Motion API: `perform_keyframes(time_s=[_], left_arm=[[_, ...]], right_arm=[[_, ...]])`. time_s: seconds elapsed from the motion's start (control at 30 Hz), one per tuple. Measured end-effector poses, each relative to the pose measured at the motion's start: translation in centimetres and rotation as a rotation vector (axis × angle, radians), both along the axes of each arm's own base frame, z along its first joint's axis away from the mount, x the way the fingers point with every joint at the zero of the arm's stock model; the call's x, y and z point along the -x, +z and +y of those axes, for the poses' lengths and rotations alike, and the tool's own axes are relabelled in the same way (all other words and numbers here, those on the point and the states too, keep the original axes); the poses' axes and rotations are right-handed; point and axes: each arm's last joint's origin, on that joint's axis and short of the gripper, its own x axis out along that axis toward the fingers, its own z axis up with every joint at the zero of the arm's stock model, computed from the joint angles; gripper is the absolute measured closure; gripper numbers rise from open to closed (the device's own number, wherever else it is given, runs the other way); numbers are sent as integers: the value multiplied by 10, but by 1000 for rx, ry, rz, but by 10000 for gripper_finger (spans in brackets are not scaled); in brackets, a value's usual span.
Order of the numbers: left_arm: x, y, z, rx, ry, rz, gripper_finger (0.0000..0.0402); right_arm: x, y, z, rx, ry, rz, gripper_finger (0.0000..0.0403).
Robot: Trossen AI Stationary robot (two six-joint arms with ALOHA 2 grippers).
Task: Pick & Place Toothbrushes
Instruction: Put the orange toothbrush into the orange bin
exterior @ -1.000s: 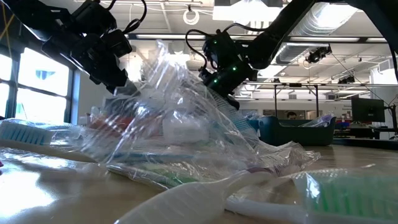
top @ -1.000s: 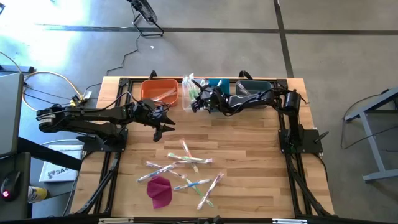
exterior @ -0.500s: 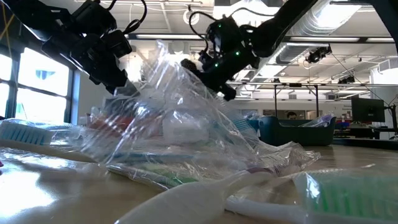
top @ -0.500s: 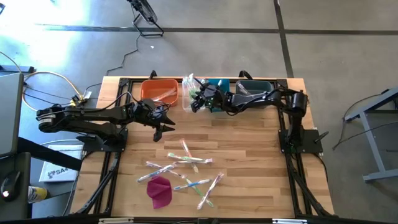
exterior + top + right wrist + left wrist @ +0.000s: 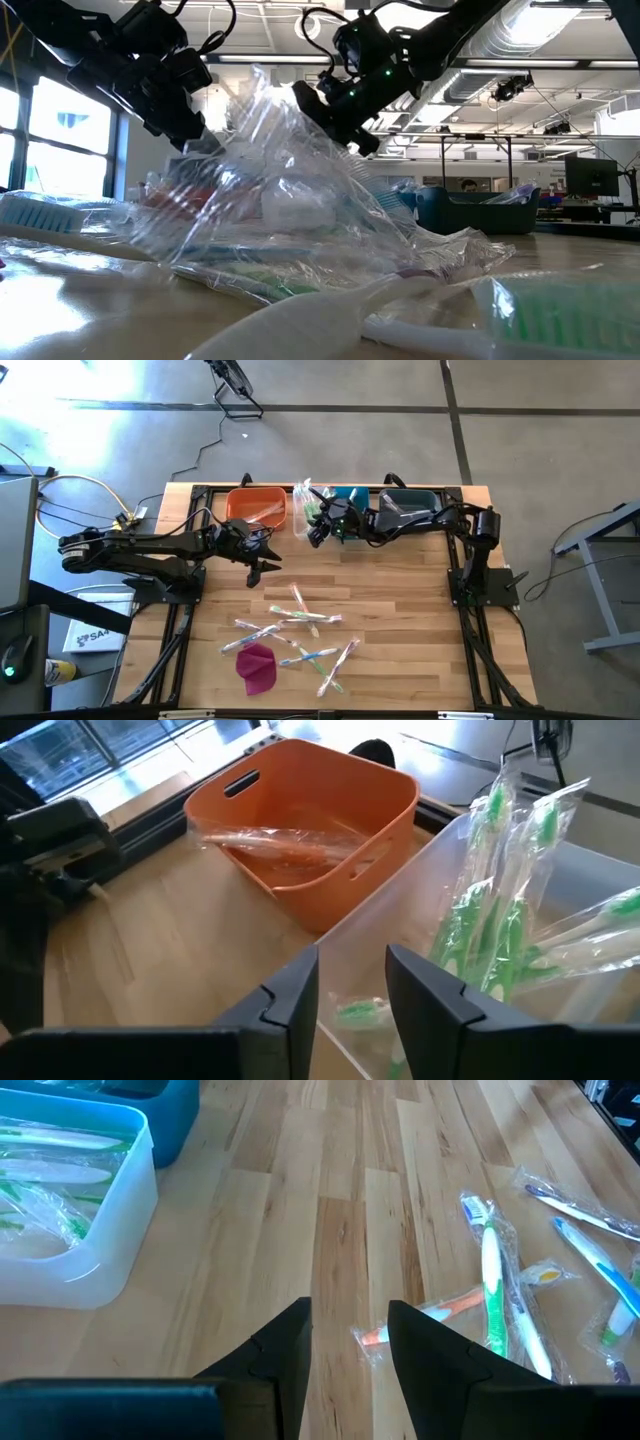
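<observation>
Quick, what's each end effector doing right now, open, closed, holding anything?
Left end effector: open, empty, above bare table near the loose toothbrushes.
Right end effector: open, empty, over the clear bin of green toothbrushes.

bins (image 5: 258,506) along table's (image 5: 400,620) far edge, toothbrushes (image 5: 295,630) scattered at near middle

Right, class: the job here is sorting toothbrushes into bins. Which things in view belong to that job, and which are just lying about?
Part of the job:
- loose wrapped toothbrushes
- orange bin
- clear bin holding green brushes
- blue bin
- dark teal bin
- right pincer, open over the clear bin
- left pincer, open, waiting

Just lying about:
- magenta cloth
</observation>
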Motion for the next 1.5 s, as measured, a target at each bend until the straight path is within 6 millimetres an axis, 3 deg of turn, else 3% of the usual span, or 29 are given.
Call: perform_keyframes(time_s=[0.67,1.5], left_arm=[[0,0,0,-2,-1,0,270],[0,0,0,-1,-1,1,270]], right_arm=[[-2,-2,8,-16,31,15,293],[-15,-2,79,-13,199,18,293]])
